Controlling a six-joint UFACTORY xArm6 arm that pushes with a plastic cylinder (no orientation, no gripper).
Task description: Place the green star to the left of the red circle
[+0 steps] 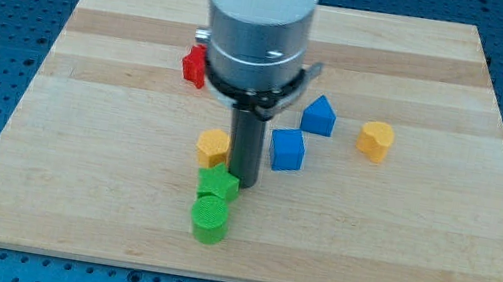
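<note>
The green star (pixel 217 185) lies below the middle of the wooden board (pixel 417 248). My tip (pixel 243 181) rests on the board against the star's upper right side. A red block (pixel 194 65) shows at the upper left of the arm; the arm's body hides part of it, so I cannot make out its shape. No other red block shows. A green circle (pixel 209 221) lies just below the star, touching it or nearly so.
A yellow block (pixel 213 145) lies just above the star, left of the rod. A blue cube (pixel 287 150) is right of the rod, a second blue block (pixel 318 115) is above it, and a yellow block (pixel 375 139) is further right.
</note>
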